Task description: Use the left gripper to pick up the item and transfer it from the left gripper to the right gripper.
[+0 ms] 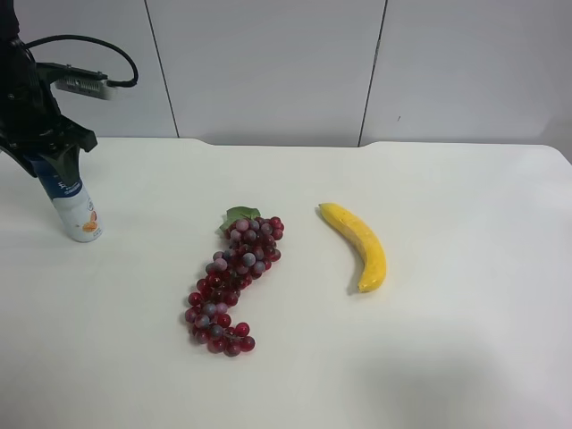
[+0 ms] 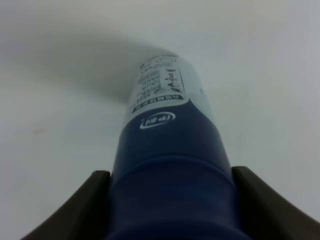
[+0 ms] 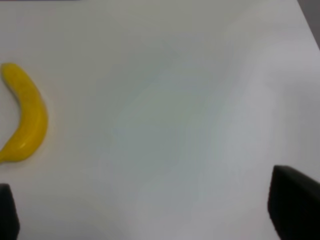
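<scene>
The item, a white bottle [image 1: 75,209] with a dark blue cap and an orange picture near its base, stands at the table's far left in the exterior high view. My all-black left gripper [image 1: 55,165] is over its top, shut on the blue cap. In the left wrist view the bottle [image 2: 167,125] fills the space between the gripper's [image 2: 170,205] two fingers [image 2: 87,210], which press against both sides of the cap. My right gripper [image 3: 150,222] is open and empty above bare table; it is out of the exterior high view.
A red grape bunch [image 1: 231,277] with a green leaf lies mid-table. A yellow banana [image 1: 357,243] lies right of it; it also shows in the right wrist view [image 3: 27,117]. The white table [image 1: 447,357] ends at a grey panelled wall behind.
</scene>
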